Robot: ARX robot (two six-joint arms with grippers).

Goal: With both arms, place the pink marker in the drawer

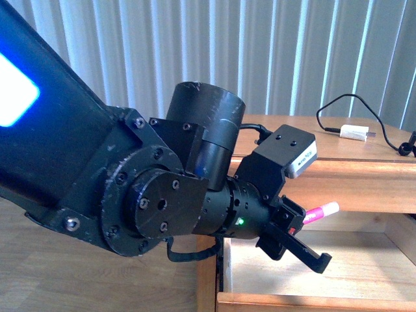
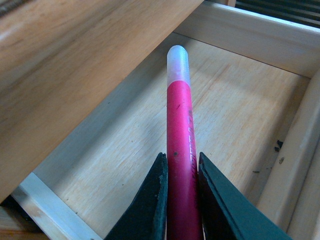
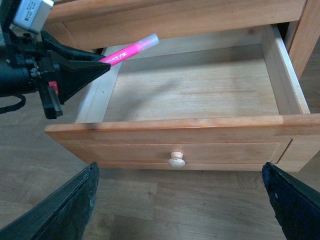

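Pink marker [image 3: 126,50] in left end effector [image 2: 180,161], cap tilted upward, over drawer [image 3: 175,123]

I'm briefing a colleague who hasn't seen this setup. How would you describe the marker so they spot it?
Find the honey-coloured wooden drawer, pulled open under the wooden desk top. Over its interior, the left arm's black claw pinches a short cylindrical marker. Its bright pink barrel and frosted white cap set it apart from the white charger block on the desk top.
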